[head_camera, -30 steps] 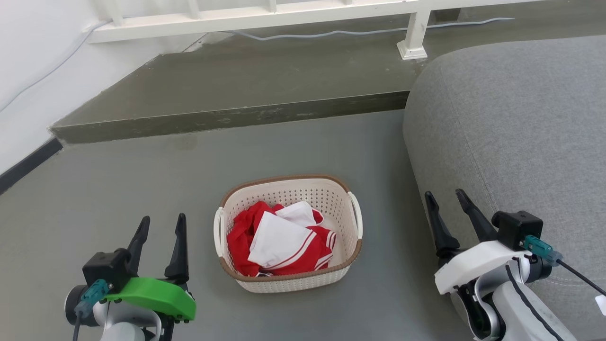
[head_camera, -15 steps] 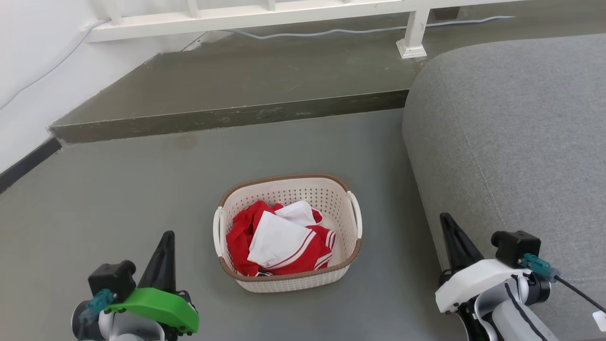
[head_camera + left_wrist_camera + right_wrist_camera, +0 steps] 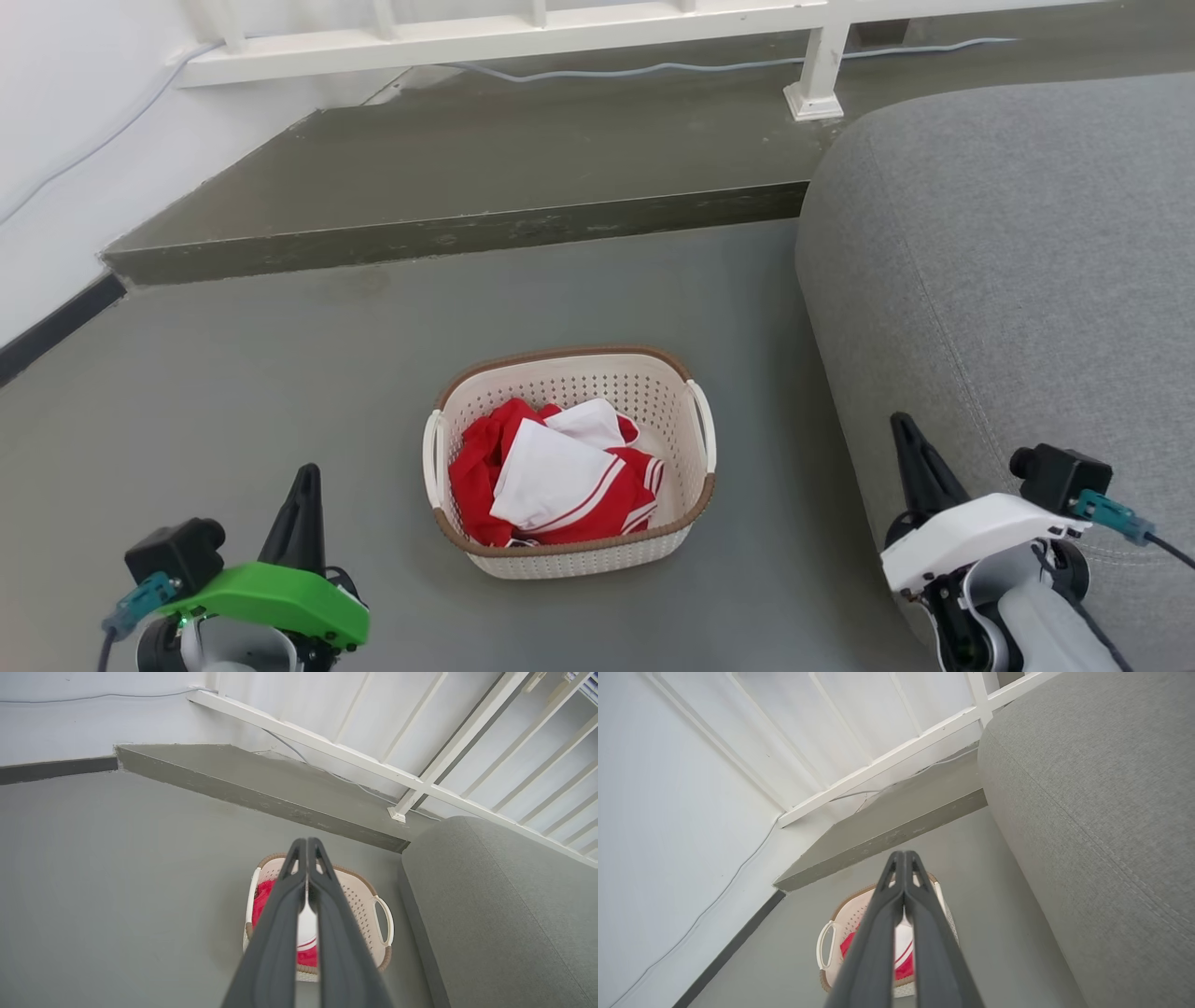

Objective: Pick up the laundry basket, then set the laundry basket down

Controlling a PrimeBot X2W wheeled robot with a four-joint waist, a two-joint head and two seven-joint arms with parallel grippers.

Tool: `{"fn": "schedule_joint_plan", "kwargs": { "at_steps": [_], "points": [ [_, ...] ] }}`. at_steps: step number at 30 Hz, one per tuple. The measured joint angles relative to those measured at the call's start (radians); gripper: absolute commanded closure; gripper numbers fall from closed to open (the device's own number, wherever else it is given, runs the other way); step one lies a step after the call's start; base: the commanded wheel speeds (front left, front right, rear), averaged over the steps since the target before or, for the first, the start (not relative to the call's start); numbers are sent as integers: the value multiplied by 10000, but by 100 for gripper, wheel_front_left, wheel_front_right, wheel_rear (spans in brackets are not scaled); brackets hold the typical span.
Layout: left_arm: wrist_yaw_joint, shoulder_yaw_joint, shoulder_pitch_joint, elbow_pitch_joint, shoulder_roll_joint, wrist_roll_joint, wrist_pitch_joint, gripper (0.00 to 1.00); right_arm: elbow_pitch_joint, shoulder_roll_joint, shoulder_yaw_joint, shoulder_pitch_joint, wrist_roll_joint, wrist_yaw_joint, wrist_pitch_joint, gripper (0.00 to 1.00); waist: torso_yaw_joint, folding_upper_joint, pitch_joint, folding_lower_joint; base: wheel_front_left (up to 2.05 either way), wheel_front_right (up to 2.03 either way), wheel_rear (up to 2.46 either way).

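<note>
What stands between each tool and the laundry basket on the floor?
Nothing visible does. Bare grey floor lies between the left tool and the laundry basket, and between the right tool and it. The grey sofa is on the right tool's outer side, not in its path. Both tools are shut.

Basket [image 3: 569,558] on floor [image 3: 233,373], clothes [image 3: 551,476] in it; sofa [image 3: 1008,280] to its right, step [image 3: 485,159] behind it, railing [image 3: 513,33] behind the step.
</note>
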Motion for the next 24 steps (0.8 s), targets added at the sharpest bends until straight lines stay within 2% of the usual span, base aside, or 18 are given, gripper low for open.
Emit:
{"fn": "schedule_joint_plan", "kwargs": {
  "at_steps": [24],
  "points": [
    [-35, 548, -19, -123, -8, -2786, 890, 100, -146, 186, -1081, -1, 2698, 324, 855, 100, 63, 0, -94, 0, 0, 0, 0]
  ]
}}
